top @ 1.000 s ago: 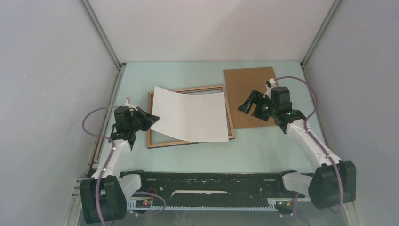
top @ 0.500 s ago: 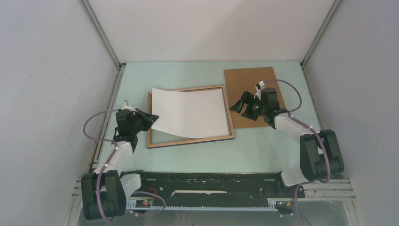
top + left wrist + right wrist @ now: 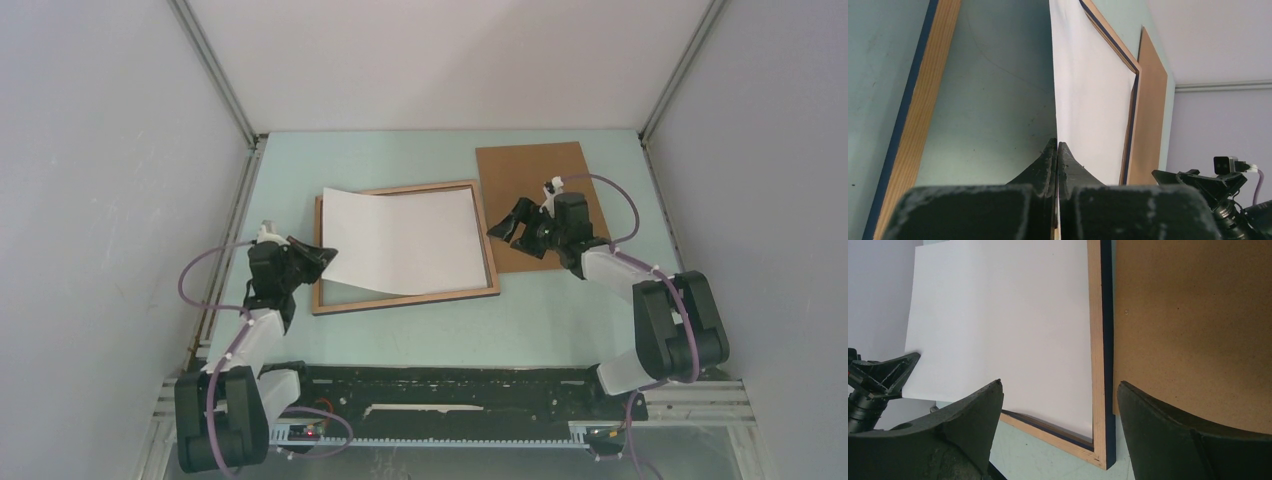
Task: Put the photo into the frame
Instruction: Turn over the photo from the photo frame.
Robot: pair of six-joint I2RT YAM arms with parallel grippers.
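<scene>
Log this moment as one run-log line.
left fingers: shut on photo corner | right fingers: open, above backing board edge | photo: white side up, over frame, near-left corner lifted

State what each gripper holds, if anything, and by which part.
The left gripper pinches the photo by its left edge, near the front corner. The right gripper is open, holding nothing.

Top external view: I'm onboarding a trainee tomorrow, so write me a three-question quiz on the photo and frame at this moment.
1. True or false: the left gripper is shut on the photo, whose white back faces up over the frame.
2. The brown backing board lies: A) on the table, right of the frame; B) in the right gripper's jaws; C) under the photo.
3. Fill in: the right gripper holds nothing; its jaws are ___.

Key: 1 true; 2 A; 3 open.
</scene>
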